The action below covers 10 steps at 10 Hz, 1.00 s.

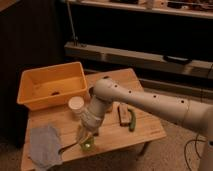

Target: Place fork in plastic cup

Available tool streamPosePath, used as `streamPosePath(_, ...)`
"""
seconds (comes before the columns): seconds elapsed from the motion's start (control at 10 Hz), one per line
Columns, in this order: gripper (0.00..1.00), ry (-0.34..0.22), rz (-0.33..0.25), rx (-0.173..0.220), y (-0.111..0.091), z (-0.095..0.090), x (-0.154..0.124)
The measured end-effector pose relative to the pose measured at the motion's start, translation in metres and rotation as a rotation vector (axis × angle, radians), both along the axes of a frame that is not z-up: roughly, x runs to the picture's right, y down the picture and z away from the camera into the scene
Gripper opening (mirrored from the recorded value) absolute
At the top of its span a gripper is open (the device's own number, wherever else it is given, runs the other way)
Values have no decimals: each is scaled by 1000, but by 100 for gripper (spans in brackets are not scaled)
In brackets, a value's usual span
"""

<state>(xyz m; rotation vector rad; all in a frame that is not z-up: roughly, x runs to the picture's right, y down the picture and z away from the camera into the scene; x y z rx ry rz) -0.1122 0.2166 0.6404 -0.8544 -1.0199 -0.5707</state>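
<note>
Your robot's white arm (150, 102) reaches in from the right and bends down over the front of a small wooden table (112, 137), its gripper (84, 134) lowered right above the lime-green plastic cup (87, 145) that stands near the front edge. From this angle you cannot tell whether the gripper is apart, together or clamped on anything, because the wrist and the cup's rim hide its tips. The fork cannot be made out with any certainty; the only slim utensil you can see is a dark-handled one (67, 147) lying flat on the wood just left of the green cup, its end toward a crumpled grey cloth (45, 145) at the front left corner. A white cup (76, 105) stands upright behind the gripper, close beside the arm, and an orange plastic bin (30, 82) occupies the back left of the table. To the right of the arm lie a small dark brown block (122, 115) and, just beside it, a curved green object (132, 120), both resting flat on the tabletop.
</note>
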Motion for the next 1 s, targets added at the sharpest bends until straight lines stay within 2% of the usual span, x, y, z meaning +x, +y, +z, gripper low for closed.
streamPosePath(0.1,19,-18,1,-39,8,8,0)
streamPosePath(0.4,19,-43,-15,-75,19,19,-4)
streamPosePath(0.8,19,-69,-18,-86,24,31,-7)
streamPosePath(1.0,19,-59,-26,-72,26,37,-8)
